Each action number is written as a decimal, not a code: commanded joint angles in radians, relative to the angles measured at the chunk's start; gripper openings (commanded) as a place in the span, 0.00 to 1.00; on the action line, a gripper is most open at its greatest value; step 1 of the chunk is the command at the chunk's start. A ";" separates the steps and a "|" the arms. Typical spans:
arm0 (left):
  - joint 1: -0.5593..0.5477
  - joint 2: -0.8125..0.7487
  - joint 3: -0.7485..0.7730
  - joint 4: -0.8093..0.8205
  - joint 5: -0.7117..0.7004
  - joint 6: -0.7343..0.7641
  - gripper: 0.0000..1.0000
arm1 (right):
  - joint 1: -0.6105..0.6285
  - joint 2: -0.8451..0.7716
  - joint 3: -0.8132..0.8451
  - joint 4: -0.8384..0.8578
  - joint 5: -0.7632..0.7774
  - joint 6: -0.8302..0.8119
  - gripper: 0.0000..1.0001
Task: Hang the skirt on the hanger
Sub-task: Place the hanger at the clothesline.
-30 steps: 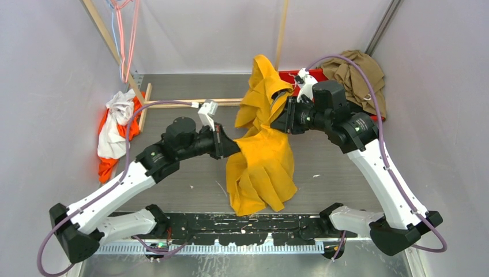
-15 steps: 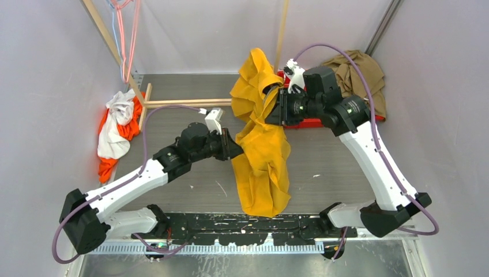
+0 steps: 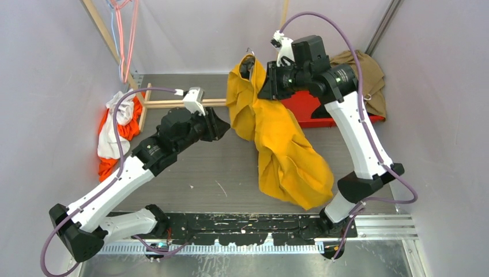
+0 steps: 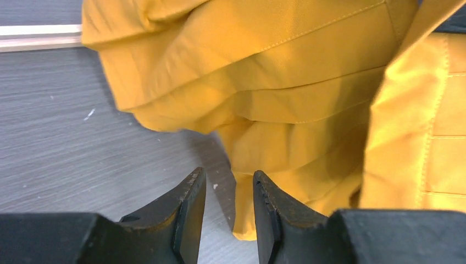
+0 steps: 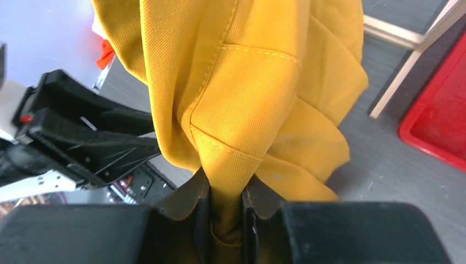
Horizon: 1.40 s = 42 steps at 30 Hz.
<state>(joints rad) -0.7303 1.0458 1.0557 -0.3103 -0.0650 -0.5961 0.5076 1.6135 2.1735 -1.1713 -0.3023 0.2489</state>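
Note:
The yellow skirt [image 3: 288,156] hangs from my right gripper [image 3: 266,86], its top lifted near the back wall and its lower part hanging over the table at the front right. In the right wrist view my gripper [image 5: 225,184] is shut on a bunched fold of the skirt [image 5: 247,82]. A small metal hook [image 3: 249,52] shows above the skirt's top. My left gripper [image 3: 222,124] is open and empty just left of the skirt. In its wrist view the gripper [image 4: 228,181] has a narrow gap, with the skirt [image 4: 275,82] just ahead.
Pink and blue hangers [image 3: 124,40] hang on a wooden rack [image 3: 173,104] at the back left. An orange and white garment [image 3: 115,133] lies at the left. A red tray [image 3: 311,109] and a brown garment [image 3: 360,69] are at the back right.
My right arm has lifted the skirt up and back, and its lower part has swung to the right. My left gripper has drawn back to the left, apart from the cloth.

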 commanded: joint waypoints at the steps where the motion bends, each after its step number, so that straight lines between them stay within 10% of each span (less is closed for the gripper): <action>1: 0.040 0.030 0.047 -0.014 -0.029 0.030 0.38 | -0.003 0.020 0.088 0.206 0.075 -0.042 0.01; 26: 0.165 0.059 0.029 0.008 0.117 0.006 0.30 | -0.108 0.305 0.393 0.641 0.123 0.092 0.01; 42: 0.166 0.084 0.038 -0.002 0.127 0.018 0.28 | -0.122 0.221 0.142 1.022 0.089 0.164 0.01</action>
<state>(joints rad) -0.5701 1.1255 1.0710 -0.3210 0.0498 -0.5926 0.3805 1.9656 2.3497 -0.4629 -0.1909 0.3943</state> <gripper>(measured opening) 0.283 0.245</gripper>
